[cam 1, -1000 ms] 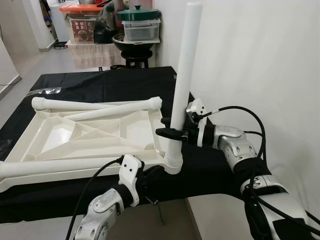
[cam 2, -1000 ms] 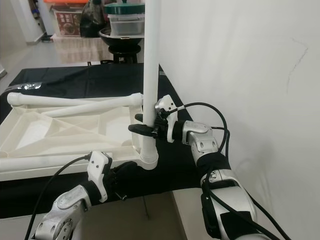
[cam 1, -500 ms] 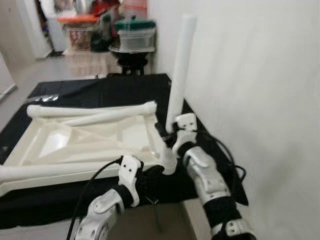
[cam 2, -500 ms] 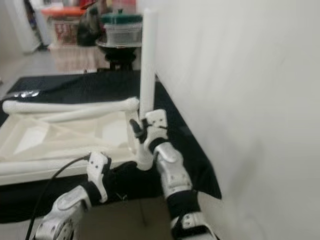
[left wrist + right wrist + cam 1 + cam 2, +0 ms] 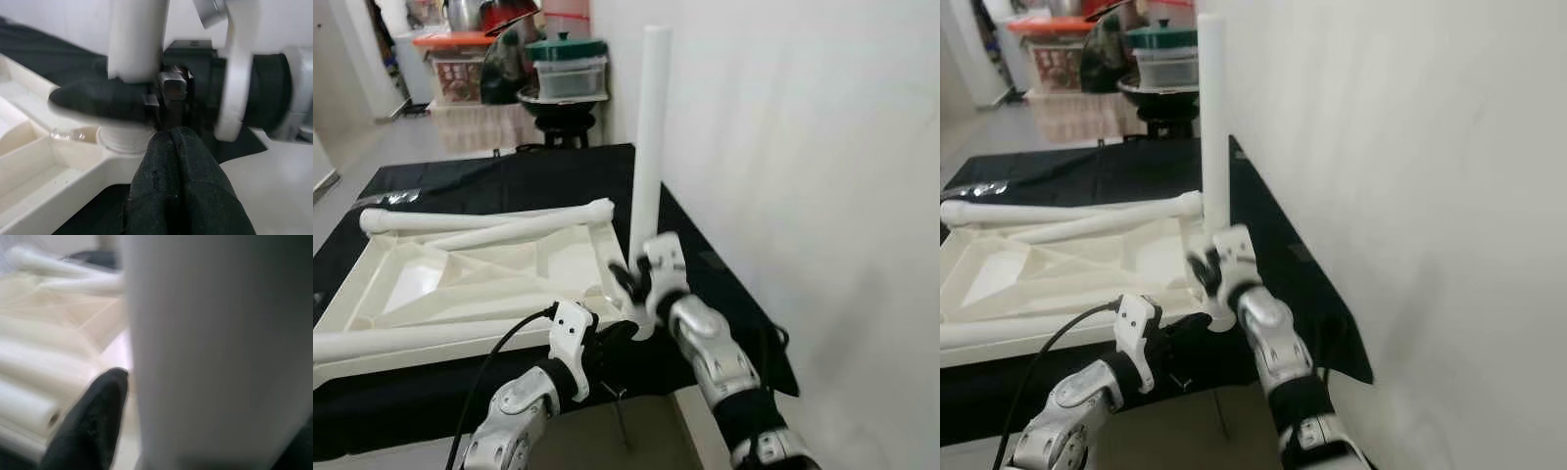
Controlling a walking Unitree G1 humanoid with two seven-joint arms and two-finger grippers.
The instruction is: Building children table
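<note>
on the black-draped table point(image 5: 509, 171), the white tabletop point(image 5: 460, 284) lies upside down, ribbed underside facing up, and one white leg point(image 5: 649, 137) stands bolt upright from its near right corner socket, long axis straight up, top end well above everything else. the right gripper point(image 5: 628, 281) is clamped on that leg low down, just above the socket, one black finger point(image 5: 88, 416) pressed against the white tube in the right wrist view. the left gripper point(image 5: 612, 343) sits at the table's front edge, right under that same corner; in the left wrist view its fingers point(image 5: 181, 186) are pressed together with nothing between them. three more loose legs point(image 5: 489, 217) lie flat across the tabletop, long axes running left to right, two at the far edge, one along the near edge. the white wall point(image 5: 803, 147) is close beside the upright leg on the right. beyond the table, stacked containers with a green lid point(image 5: 568, 64) and a cloth-covered stand point(image 5: 480, 122).
</note>
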